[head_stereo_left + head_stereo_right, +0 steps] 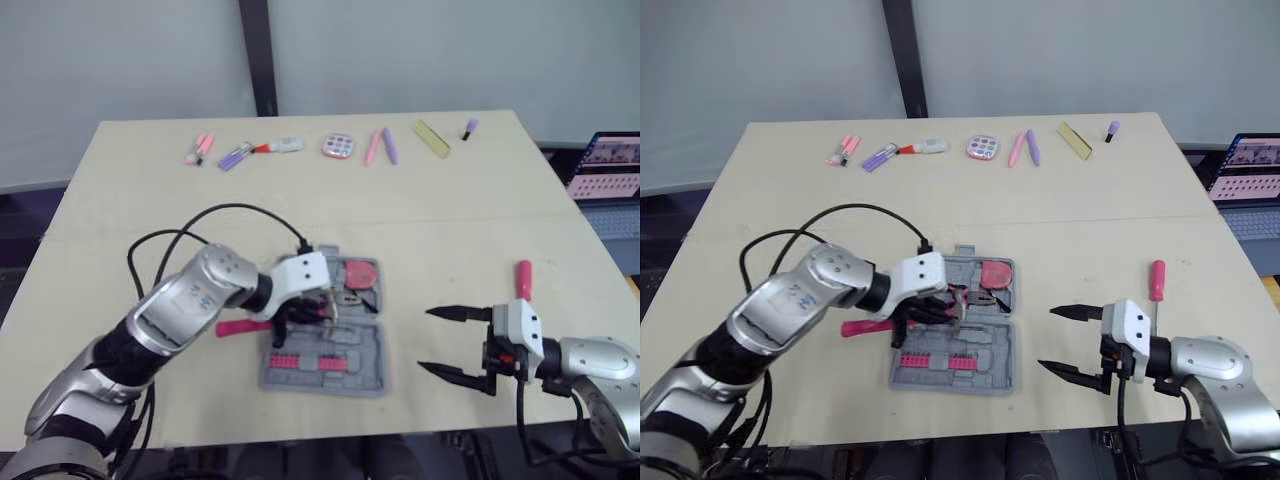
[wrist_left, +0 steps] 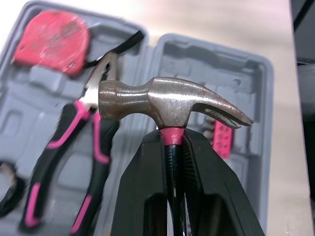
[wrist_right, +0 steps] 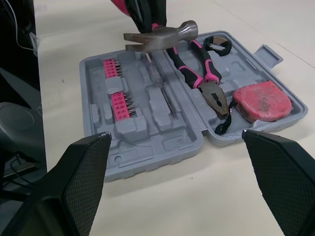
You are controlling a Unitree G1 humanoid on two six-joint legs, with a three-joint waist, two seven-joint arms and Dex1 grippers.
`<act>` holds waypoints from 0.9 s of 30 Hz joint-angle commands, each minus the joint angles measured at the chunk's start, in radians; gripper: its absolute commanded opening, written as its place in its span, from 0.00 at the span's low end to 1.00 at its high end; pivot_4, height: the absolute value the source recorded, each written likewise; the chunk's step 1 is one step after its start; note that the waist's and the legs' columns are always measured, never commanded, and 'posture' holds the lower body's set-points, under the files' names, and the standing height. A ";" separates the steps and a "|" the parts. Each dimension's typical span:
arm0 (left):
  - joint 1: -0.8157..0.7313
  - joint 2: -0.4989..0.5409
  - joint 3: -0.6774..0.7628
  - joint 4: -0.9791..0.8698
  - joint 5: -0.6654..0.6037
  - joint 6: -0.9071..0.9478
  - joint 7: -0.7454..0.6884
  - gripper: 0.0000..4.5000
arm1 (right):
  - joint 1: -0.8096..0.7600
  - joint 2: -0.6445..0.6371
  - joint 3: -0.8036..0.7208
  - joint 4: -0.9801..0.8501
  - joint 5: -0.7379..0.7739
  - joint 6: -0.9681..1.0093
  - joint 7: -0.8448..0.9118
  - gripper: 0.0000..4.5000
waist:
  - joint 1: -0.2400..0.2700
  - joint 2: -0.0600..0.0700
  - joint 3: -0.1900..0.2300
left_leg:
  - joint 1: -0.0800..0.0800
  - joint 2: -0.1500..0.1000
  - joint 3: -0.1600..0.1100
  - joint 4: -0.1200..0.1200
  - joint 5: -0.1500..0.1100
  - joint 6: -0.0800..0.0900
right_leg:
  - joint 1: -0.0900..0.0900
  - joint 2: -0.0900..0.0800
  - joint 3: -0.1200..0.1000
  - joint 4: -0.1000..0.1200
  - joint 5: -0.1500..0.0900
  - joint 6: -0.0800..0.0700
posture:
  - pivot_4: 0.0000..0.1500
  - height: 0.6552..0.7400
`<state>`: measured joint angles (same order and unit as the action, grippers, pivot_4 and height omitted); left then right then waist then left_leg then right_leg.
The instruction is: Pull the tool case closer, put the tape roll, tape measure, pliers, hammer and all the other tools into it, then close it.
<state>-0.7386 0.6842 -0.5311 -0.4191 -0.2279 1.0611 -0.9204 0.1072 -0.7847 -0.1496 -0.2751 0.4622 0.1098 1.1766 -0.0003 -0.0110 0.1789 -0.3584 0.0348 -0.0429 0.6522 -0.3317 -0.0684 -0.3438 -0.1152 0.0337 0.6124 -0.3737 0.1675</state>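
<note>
The grey tool case (image 1: 372, 374) lies open in the middle of the table. In it are a red tape measure (image 3: 261, 101), pink-and-black pliers (image 3: 202, 73), a black tape roll (image 3: 218, 45) and rows of pink bits (image 3: 118, 98). My left gripper (image 2: 172, 135) is shut on the hammer's neck just under its steel head (image 2: 167, 101), holding it over the case. The hammer's pink handle (image 1: 240, 327) sticks out to the left. My right gripper (image 1: 455, 345) stands open to the right of the case, holding nothing. A pink-handled screwdriver (image 1: 523, 280) lies on the table beyond it.
Along the table's far edge lie several markers and pens (image 1: 240, 153), a round pink palette (image 1: 339, 146) and a yellow strip (image 1: 432, 138). A laptop (image 1: 608, 165) stands off the table's right side. A black cable (image 1: 220, 215) loops over my left arm.
</note>
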 commanded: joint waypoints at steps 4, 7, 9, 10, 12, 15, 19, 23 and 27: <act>-0.061 -0.057 -0.079 -0.007 0.020 0.007 0.018 0.01 | 0.010 -0.005 -0.014 -0.024 0.005 -0.009 -0.003 1.00 | 0.002 0.000 0.000 | 0.000 0.000 0.000 0.001 0.000 0.000 | 0.000 0.000 0.000 0.000 0.000 0.000 | 1.00 1.00; -0.076 -0.093 -0.113 0.010 0.034 0.009 0.035 0.01 | 0.022 -0.005 -0.020 -0.035 0.006 -0.007 -0.010 1.00 | 0.005 0.000 0.000 | 0.000 0.000 0.000 0.001 0.000 0.000 | 0.001 0.000 0.000 0.000 0.000 0.000 | 1.00 1.00; -0.081 -0.112 -0.128 0.017 0.037 0.010 0.042 0.01 | 0.031 -0.006 -0.024 -0.042 0.008 -0.006 -0.013 1.00 | 0.005 0.000 0.000 | 0.000 0.000 0.000 0.002 0.000 0.000 | 0.001 0.000 0.000 0.000 0.000 0.000 | 1.00 1.00; -0.083 -0.125 -0.134 0.021 0.039 0.012 0.048 0.01 | 0.036 -0.007 -0.026 -0.046 0.009 -0.005 -0.016 1.00 | 0.005 0.000 0.000 | 0.000 0.000 0.000 0.002 0.000 0.000 | 0.001 0.000 0.000 0.000 0.000 0.000 | 1.00 1.00; -0.087 -0.147 -0.157 0.030 0.047 0.020 0.060 0.01 | 0.045 -0.008 -0.030 -0.051 0.010 -0.004 -0.020 1.00 | 0.005 0.000 0.000 | 0.000 0.000 0.000 0.002 0.000 0.000 | 0.001 0.000 0.000 0.000 0.000 0.000 | 1.00 1.00; -0.102 -0.166 -0.192 0.043 0.060 0.033 0.069 0.01 | 0.058 -0.010 -0.039 -0.057 0.010 -0.006 -0.023 1.00 | 0.005 0.000 0.000 | 0.000 0.000 0.000 0.002 0.000 0.000 | 0.001 0.000 0.000 0.000 0.000 0.000 | 1.00 1.00; -0.123 -0.188 -0.219 0.059 0.068 0.043 0.078 0.01 | 0.093 -0.018 -0.061 -0.063 0.009 -0.018 -0.016 1.00 | 0.005 0.000 0.000 | 0.000 0.000 0.000 0.002 0.000 0.000 | 0.001 0.000 0.000 0.000 0.000 0.000 | 1.00 1.00; -0.134 -0.196 -0.244 0.066 0.077 0.041 0.074 0.01 | 0.133 -0.028 -0.094 -0.080 0.025 -0.022 -0.004 1.00 | 0.011 0.000 0.000 | 0.000 0.000 0.000 0.002 0.000 0.000 | 0.001 0.000 0.000 0.000 0.000 0.000 | 1.00 1.00; -0.144 -0.211 -0.269 0.083 0.090 0.025 0.071 0.01 | 0.152 -0.035 -0.109 -0.085 0.023 -0.026 0.002 1.00 | 0.017 0.000 0.000 | 0.000 0.000 0.000 0.003 0.000 0.000 | 0.001 0.000 0.000 0.000 0.000 0.000 | 1.00 1.00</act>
<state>-0.8596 0.4845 -0.7981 -0.3291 -0.1486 1.1077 -0.8439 0.2555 -0.8095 -0.2298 -0.3264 0.4663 0.1048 1.1673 0.0168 -0.0110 0.1789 -0.3588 0.0345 -0.0430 0.6551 -0.3318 -0.0683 -0.3430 -0.1151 0.0338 0.6127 -0.3734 0.1679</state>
